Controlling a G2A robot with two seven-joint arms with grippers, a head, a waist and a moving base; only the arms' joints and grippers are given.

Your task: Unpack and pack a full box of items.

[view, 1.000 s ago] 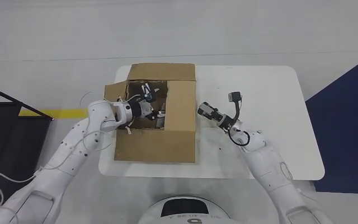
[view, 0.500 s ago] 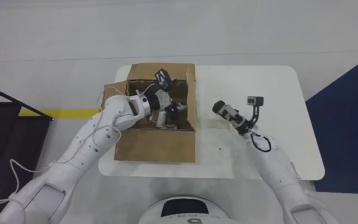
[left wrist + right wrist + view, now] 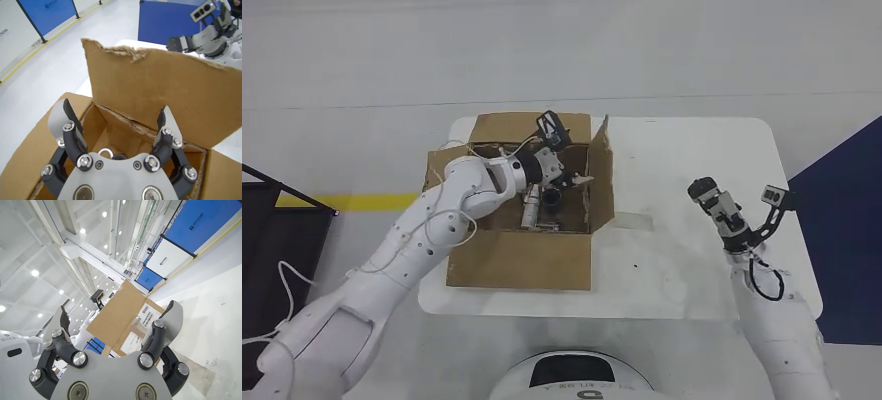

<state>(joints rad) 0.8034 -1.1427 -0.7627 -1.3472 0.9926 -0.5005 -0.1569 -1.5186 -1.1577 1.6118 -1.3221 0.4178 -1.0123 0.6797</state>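
Over the open box (image 3: pixel 522 262) along the table's (image 3: pixel 692 285) left edge, the left gripper (image 3: pixel 115 107) hangs released and empty, just above the items (image 3: pixel 534 212) inside; I judge unpacking is barely begun, and the next move calls for drawing back and tipping the hand down before reaching for one piece, clear of the upright right flap (image 3: pixel 600 172). Near the table's right edge the right gripper (image 3: pixel 704 190) is raised, jaws apart, holding nothing. Its wrist view adds the labels (image 3: pixel 146 315) on the box's outer side to what the top view gives, while the left wrist view shows the flap's torn edge and a metal ring (image 3: pixel 105 151) below the palm
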